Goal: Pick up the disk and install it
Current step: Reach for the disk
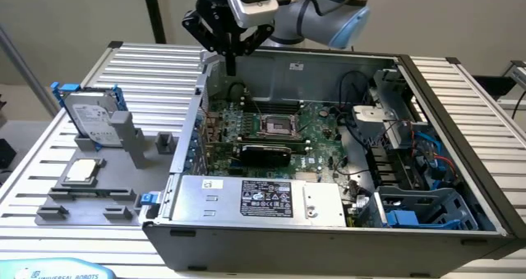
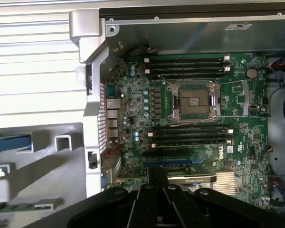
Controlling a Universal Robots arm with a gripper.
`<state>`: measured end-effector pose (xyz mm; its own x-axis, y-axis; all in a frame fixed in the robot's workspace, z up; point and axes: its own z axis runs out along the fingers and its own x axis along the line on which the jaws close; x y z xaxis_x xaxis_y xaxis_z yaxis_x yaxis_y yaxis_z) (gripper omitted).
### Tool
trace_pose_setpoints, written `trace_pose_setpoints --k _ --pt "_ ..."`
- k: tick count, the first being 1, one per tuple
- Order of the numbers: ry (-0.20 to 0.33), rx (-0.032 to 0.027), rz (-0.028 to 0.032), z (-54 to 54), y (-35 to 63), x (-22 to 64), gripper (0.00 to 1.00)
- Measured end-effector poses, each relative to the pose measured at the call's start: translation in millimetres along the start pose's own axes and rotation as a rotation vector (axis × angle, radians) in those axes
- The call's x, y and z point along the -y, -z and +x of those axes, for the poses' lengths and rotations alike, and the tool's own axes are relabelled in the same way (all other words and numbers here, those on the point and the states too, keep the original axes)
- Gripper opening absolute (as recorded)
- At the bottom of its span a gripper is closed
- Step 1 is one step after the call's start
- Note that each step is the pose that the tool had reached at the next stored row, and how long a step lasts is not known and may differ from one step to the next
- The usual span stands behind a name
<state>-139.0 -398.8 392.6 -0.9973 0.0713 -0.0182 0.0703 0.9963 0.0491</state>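
cut off at the upper edge of the exterior view: robot arm [image 1: 329,14], grey and pale blue joint half inside the frame. below it, black gripper [image 1: 233,52], fingers pressed together, gripping nothing, pointing down above the rear wall of the open computer case [image 1: 427,69]. in the wrist view, same gripper [image 2: 157,190] as a dark, out-of-focus mass, closed, fingertips hard to tell apart.

well apart from the gripper, at the exterior view's left: the disk [image 1: 92,114], flat silver-grey metal with a white printed label, framed in bright blue plastic. standing on edge, leaning, lower end hidden behind an upright post of the grey holder [image 1: 132,137] on the counter [image 1: 156,63]. label print too small to read. in the wrist view, a blue strip [image 2: 9,142] cut off by the frame border beside grey holder walls; cannot tell whether part of the disk's frame.

lying flat in a recess of the holder, nearer the lower left of the exterior view: small square silver chip [image 1: 82,170].

inside the case: green motherboard [image 1: 308,122], dense with tiny parts, square metal-rimmed socket [image 1: 275,126] at its middle, long black slots either side. front edge of the board hidden by a grey sheet-metal box [image 1: 263,198] with a black-and-white label. at lower right, blue plastic cage [image 1: 427,208], partly masked by the case wall. black and blue cables [image 1: 386,143] tangled, paths hard to follow. counter of ribbed, pale metal slats.
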Motion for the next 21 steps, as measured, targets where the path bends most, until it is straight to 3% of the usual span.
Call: trace_pose_setpoints --k 6,21 --pt "0.000 -0.0024 0.0002 27.3 0.6 1.9 0.11" --pt "-0.001 -0.0203 0.0014 95.5 2.0 6.2 0.11"
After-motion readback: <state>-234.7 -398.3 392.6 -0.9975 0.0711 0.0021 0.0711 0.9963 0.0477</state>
